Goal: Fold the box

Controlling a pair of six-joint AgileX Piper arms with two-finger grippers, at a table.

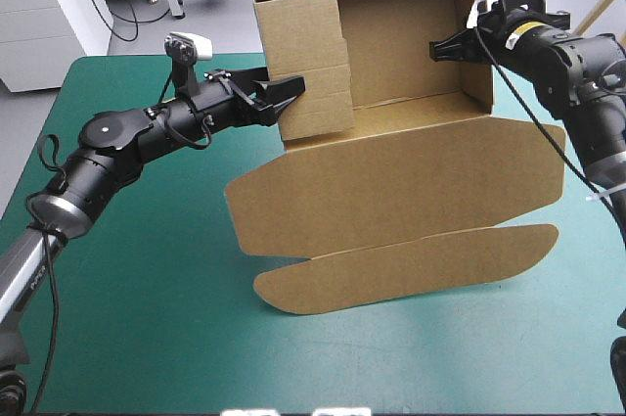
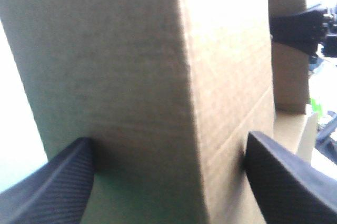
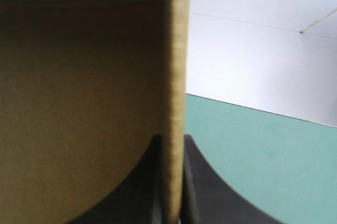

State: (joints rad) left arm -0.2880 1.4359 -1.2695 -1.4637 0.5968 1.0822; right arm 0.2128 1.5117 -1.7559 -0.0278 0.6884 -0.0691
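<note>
In the right gripper (image 3: pixel 171 138): the box (image 3: pixel 79 103).

Matt brown board box (image 1: pixel 391 171) — smooth teal-green cover (image 1: pixel 147 318).

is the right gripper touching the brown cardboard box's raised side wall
Touching. Right wrist view: the right gripper is pinched shut on the edge of the brown cardboard box.

Both arms reach in from opposite sides, forearms roughly level. Left end effector (image 1: pixel 286 93) has its black fingers spread wide apart (one on each side of a wall). Right end effector (image 1: pixel 437 48) sits higher, its fingers pinched almost together on the box (image 1: pixel 411 171) edge.
</note>
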